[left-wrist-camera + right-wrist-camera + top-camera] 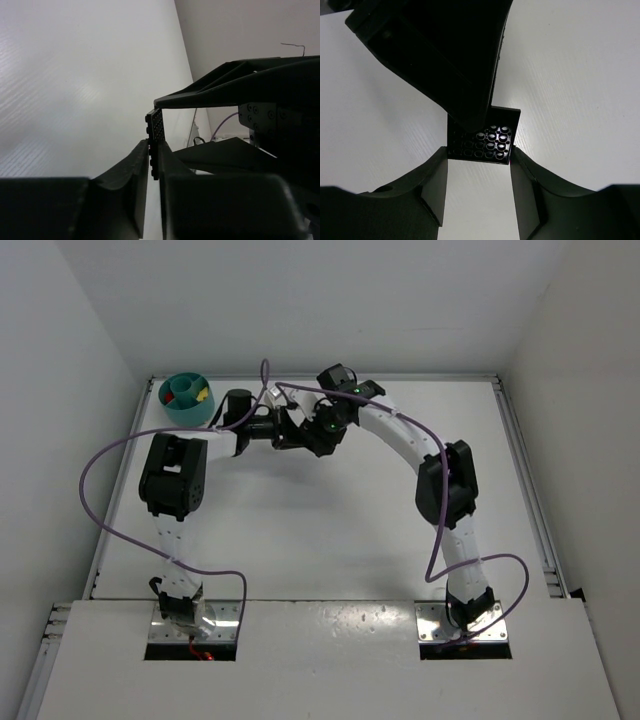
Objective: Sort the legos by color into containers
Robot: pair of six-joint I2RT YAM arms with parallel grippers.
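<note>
Left gripper [154, 161] pinched the black brick [156, 129] across its faces; right gripper [478, 153] clamped its edges. I noted the bowl [188, 416] left of both, nearer the left arm.

A black studded lego plate [485, 137] is held edge-on, clamped at once by the left gripper [154, 150] and the right gripper [479, 156], toward twelve o'clock of the table's middle. A round teal bowl [186, 417] is set upright at eleven o'clock, with a yellow brick [203, 394] at its three o'clock side and a red brick [171, 397] at nine.
</note>
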